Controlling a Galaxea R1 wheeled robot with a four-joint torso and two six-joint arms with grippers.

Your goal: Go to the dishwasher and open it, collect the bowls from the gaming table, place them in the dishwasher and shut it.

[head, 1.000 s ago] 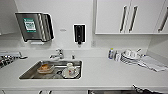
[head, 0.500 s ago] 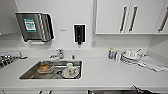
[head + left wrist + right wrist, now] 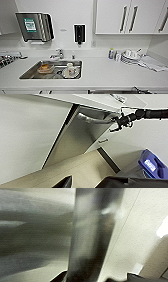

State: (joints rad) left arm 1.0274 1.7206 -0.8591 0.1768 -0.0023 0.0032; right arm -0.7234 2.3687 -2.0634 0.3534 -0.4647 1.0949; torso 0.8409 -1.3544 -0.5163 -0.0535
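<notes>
In the left wrist view, the dishwasher [image 3: 75, 141] shows its brushed steel front under the white counter, with the bar handle [image 3: 93, 119] along its top. My right gripper [image 3: 117, 121] is at the end of that handle, on a black arm reaching in from the side. The right wrist view is very close to the steel front [image 3: 32, 230], with the handle [image 3: 92, 230] blurred across it. I cannot tell whether the door is ajar. My left gripper [image 3: 83, 184] hangs open above the wooden floor, holding nothing. The bowls and the gaming table are out of view.
In the head view, a white counter [image 3: 112, 72] has a steel sink [image 3: 28, 73] with a cup and dishes in it. A dish rack [image 3: 131, 56] is at the right, wall cabinets [image 3: 112, 17] above. A white cabinet door [image 3: 25, 136] adjoins the dishwasher, and a blue bin [image 3: 152, 165] stands nearby.
</notes>
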